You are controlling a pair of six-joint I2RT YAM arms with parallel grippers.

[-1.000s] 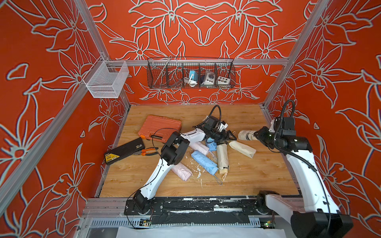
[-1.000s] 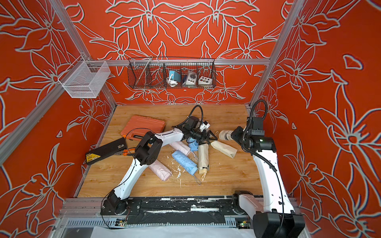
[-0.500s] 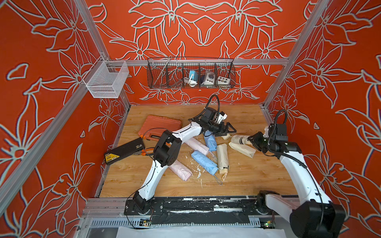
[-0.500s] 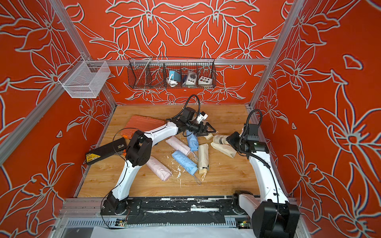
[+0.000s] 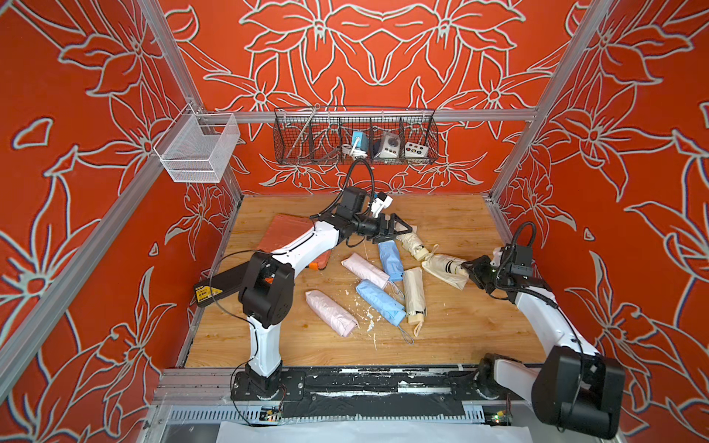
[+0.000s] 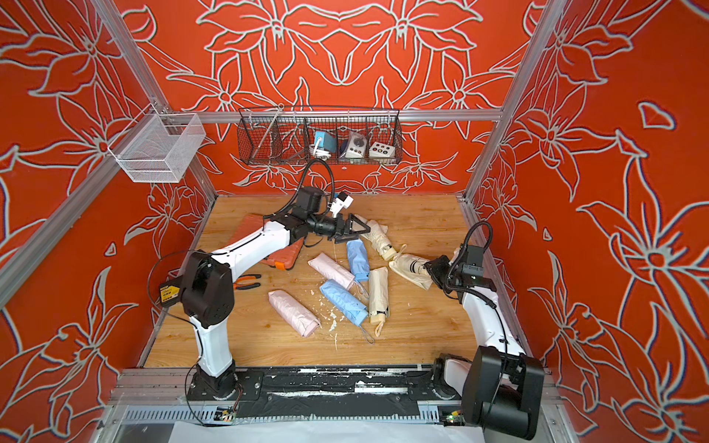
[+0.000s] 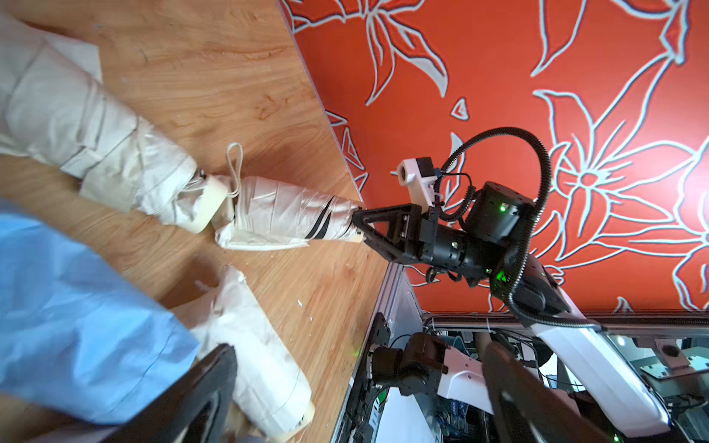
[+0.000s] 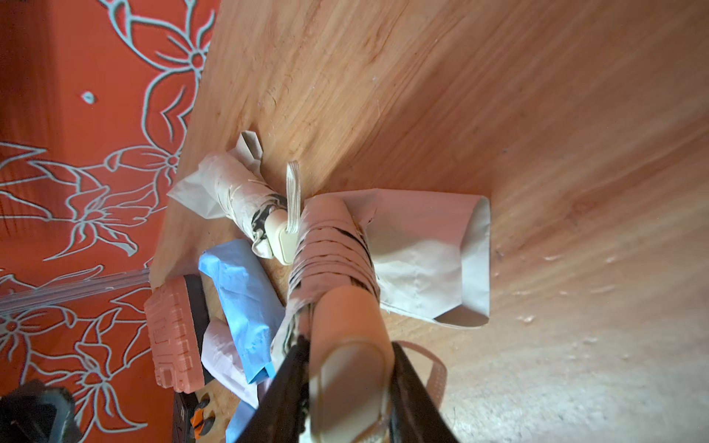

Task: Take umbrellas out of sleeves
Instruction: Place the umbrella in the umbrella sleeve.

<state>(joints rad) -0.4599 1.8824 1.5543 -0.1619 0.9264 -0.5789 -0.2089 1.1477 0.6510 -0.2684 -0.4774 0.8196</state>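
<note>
The right gripper (image 5: 469,269), clamped on the cream umbrella (image 8: 330,245) by its handle, has lowered it against the flat cream sleeve (image 8: 429,261), while the left gripper (image 5: 401,231), wide open and empty, has drawn back from that sleeve, so this one looks freed.

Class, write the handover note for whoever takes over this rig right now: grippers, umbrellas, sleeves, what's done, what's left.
Left gripper: open, empty, over the far cream umbrella, which looks bare.
Right gripper: shut on the handle of a second cream umbrella; its sleeve lies slack beside it, tip perhaps inside.
Two pink umbrellas, two blue umbrellas and a third cream umbrella lie between the arms, apparently sleeved.
Done: one, perhaps. Left: finish the held one, then those five.
</note>
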